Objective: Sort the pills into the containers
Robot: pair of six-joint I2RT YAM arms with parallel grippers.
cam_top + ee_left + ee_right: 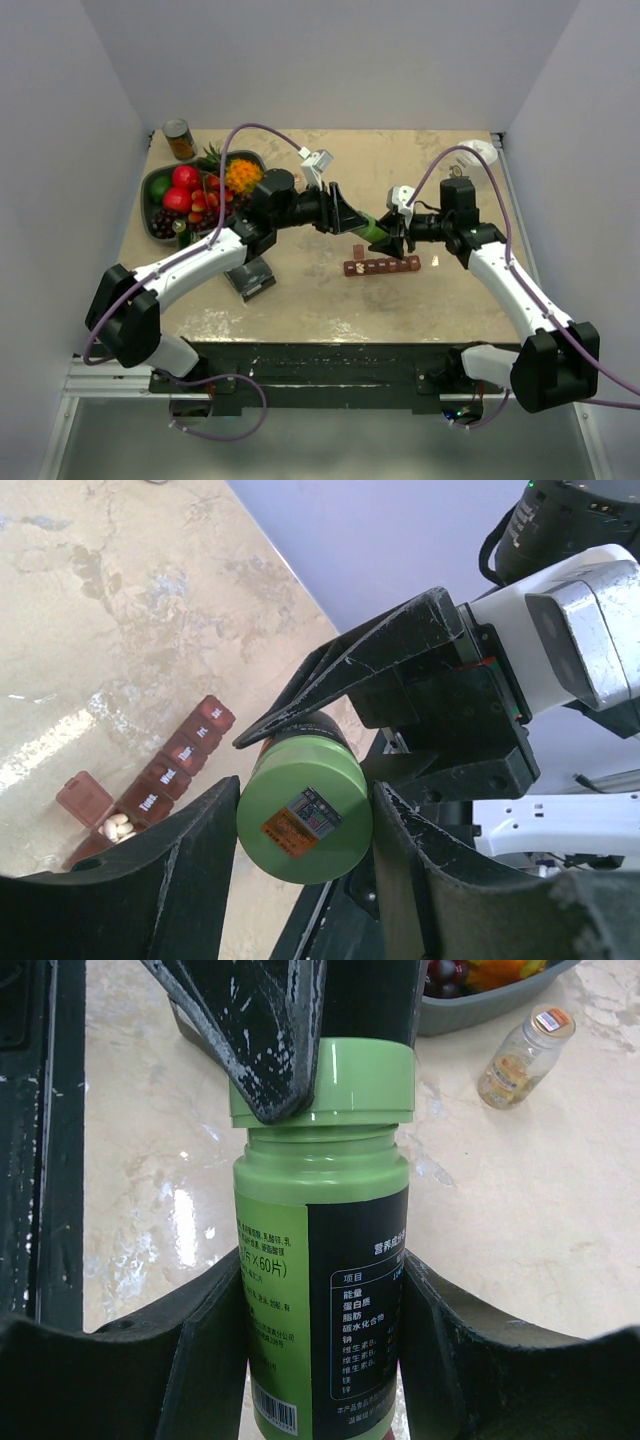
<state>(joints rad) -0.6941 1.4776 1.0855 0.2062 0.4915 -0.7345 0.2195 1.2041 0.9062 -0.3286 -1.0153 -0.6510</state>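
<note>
Both grippers hold a green bottle [378, 232] in the air above the table's middle. My left gripper [305, 800] is shut on its green cap [300, 815], whose stickered top faces the left wrist camera. My right gripper [322, 1280] is shut on the labelled bottle body [320, 1290]. The cap [350, 1080] sits on the neck with a thin gap under it. The containers [380, 266], a dark red-brown strip of compartments, lie just below the bottle. One lid [85, 798] stands open over white pills [118, 827].
An oval fruit tray [152, 190] sits at the back left with a tin can [180, 138] behind it. A small glass jar [522, 1055] lies on the table beyond the bottle. A dark flat object [255, 278] lies beside the left arm.
</note>
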